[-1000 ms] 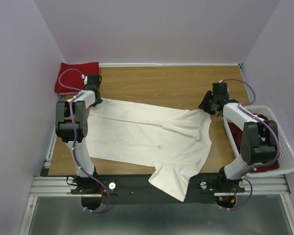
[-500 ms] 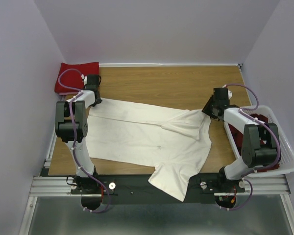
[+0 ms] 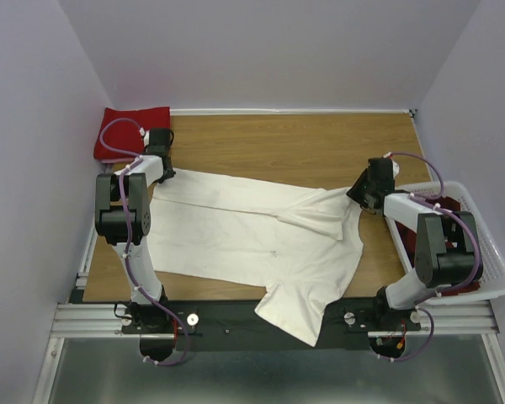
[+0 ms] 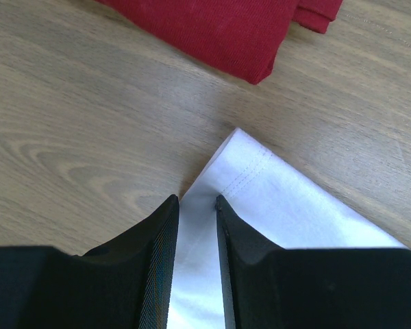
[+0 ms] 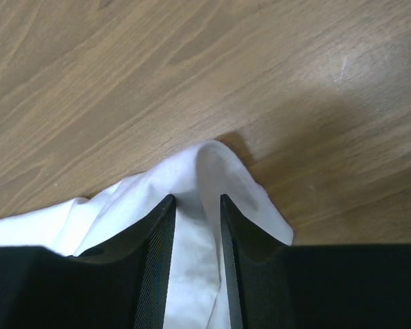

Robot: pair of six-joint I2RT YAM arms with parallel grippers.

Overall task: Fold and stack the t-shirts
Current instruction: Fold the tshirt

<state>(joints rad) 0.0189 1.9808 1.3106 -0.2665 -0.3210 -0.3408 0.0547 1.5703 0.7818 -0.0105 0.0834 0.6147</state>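
Cream-white t-shirt (image 3: 261, 244) spread across the wooden surface (image 3: 278, 143). One near part hangs over the front rail between my two bases, and the body runs from mid-left to mid-right, partly folded with a flap lying across the middle.

White lattice basket (image 3: 488, 261) to my right, beside the surface edge, with a dark red t-shirt (image 3: 465, 289) inside (mostly hidden by my right arm).

Right claw (image 5: 195, 199) at the shirt's far-right edge, fingers closed in on a puckered hump of white cloth, so it is clamped on the cream-white t-shirt.

Left claw (image 4: 196, 200) at the far-left corner of the same shirt, fingers pinched on the stitched hem, corner tip poking out just past them.

Farthest: a folded bright red t-shirt (image 4: 219, 27) in the far-left corner of the surface, near the left claw but not touching the white cloth.
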